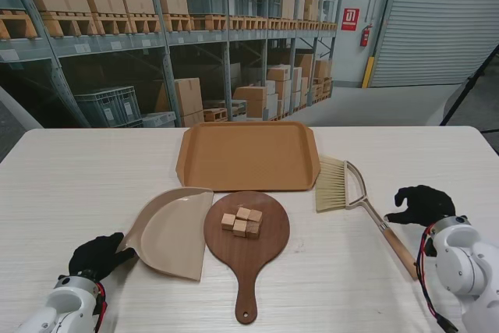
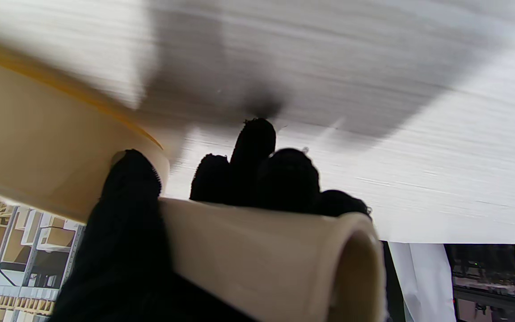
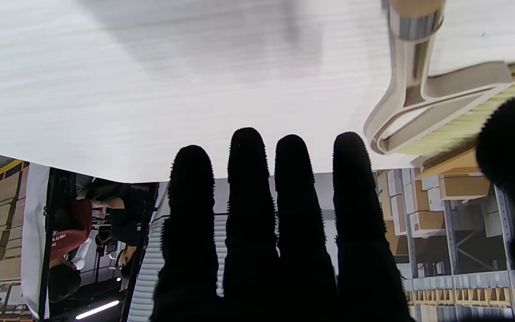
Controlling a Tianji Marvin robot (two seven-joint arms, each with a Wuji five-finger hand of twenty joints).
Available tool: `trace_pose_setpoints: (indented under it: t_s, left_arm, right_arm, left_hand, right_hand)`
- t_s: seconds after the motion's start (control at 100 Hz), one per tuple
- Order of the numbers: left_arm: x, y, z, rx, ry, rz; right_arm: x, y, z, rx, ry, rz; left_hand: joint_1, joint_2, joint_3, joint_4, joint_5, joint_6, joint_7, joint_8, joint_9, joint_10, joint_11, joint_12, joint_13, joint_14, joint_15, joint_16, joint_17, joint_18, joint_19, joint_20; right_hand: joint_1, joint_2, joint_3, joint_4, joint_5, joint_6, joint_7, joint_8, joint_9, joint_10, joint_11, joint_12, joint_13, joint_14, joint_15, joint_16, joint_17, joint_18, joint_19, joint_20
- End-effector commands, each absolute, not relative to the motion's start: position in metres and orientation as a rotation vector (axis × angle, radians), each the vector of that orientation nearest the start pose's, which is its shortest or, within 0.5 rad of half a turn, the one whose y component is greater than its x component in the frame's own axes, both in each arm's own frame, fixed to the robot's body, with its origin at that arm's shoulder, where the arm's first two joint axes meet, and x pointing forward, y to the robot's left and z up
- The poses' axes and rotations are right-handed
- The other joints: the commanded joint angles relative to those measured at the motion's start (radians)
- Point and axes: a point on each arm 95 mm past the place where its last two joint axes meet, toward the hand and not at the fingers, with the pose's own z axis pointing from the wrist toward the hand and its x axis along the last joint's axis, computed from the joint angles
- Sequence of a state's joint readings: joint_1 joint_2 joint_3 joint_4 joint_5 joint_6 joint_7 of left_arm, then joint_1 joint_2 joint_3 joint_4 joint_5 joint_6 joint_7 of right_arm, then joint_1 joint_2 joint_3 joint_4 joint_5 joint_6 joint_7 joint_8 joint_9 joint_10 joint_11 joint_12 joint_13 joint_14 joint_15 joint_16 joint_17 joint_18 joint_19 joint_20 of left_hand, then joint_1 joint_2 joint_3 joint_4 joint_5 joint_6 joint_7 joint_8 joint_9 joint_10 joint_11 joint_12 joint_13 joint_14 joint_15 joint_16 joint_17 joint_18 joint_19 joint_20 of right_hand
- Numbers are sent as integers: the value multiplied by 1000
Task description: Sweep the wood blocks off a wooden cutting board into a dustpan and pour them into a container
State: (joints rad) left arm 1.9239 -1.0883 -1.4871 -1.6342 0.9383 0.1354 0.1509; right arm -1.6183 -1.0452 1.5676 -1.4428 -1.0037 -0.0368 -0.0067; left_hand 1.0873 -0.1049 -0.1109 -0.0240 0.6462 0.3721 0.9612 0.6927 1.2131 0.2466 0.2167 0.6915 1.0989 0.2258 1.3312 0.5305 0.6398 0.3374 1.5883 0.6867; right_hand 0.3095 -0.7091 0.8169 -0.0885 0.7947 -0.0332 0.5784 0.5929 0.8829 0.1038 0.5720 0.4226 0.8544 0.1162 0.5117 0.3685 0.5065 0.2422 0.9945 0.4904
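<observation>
Cutting board (image 1: 247, 232): round, dark wood, lying flat at the table's centre, nearer to me than the tray (image 1: 248, 155). Its long axis runs toward me and away from me; the handle points straight at me. Five or so wood blocks (image 1: 242, 222) sit in a tight cluster on the round part, slightly toward the far side.

Dustpan (image 1: 171, 232): beige, just left of the board, edge close to or touching the board's rim; contact cannot be confirmed. Its wide mouth faces right and somewhat away from me, toward the board; its handle (image 2: 257, 255) points toward me and to the left.

Left hand (image 1: 97, 256): clenched around the dustpan handle. The left wrist view shows the thumb (image 2: 128, 201) over one side of the tube and the other fingers (image 2: 257, 147) curled around the far side.

Brush (image 1: 355, 200): right of the board, well apart from it. Long axis diagonal; bristles (image 1: 332, 185) point away from me and left, next to the tray's right corner, and the wooden handle (image 1: 399, 249) runs toward me and right.

Right hand (image 1: 421, 203): released, holding nothing, fingers (image 3: 248, 188) extended side by side. It sits just right of the brush handle's upper part, near it.
</observation>
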Motion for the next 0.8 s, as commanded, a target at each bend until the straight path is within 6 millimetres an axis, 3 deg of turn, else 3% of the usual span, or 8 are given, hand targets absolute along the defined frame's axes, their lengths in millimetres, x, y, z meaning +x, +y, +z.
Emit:
trace_pose_setpoints:
  t_s: [0.0, 0.62, 0.79]
  left_arm:
    - [312, 111, -384, -1511, 1241, -1152]
    - [310, 111, -387, -1521, 1237, -1148]
    - [309, 110, -388, -1526, 1241, -1146]
  right_arm:
    - [398, -173, -345, 1402, 1326, 1114]
    - [386, -169, -372, 1399, 1454, 1053]
    - [387, -171, -374, 1379, 1479, 1018]
  left_hand:
    - [146, 165, 92, 8, 91, 46, 71, 12, 69, -312, 1195, 13, 92, -220, 74, 10, -17, -47, 28, 5]
    - [144, 165, 92, 8, 91, 43, 70, 10, 69, -312, 1195, 13, 90, -219, 72, 9, -17, -47, 29, 4]
    - [144, 166, 92, 8, 91, 43, 70, 10, 69, -312, 1195, 13, 89, -218, 71, 9, -17, -47, 29, 4]
  right_hand:
    - [-27, -23, 35, -23, 12, 17, 22, 21, 16, -12, 32, 21, 22, -8, 32, 21, -1, -22, 48, -11]
    - [-23, -13, 22, -16, -37, -9, 60, 57, -29, -35, 77, 50, -10, -29, 68, 28, -13, -38, 63, 0]
    - [11, -61, 67, -10, -40, -25, 83, 65, -24, -46, 95, 57, -2, -38, 86, 28, -2, -44, 84, 9]
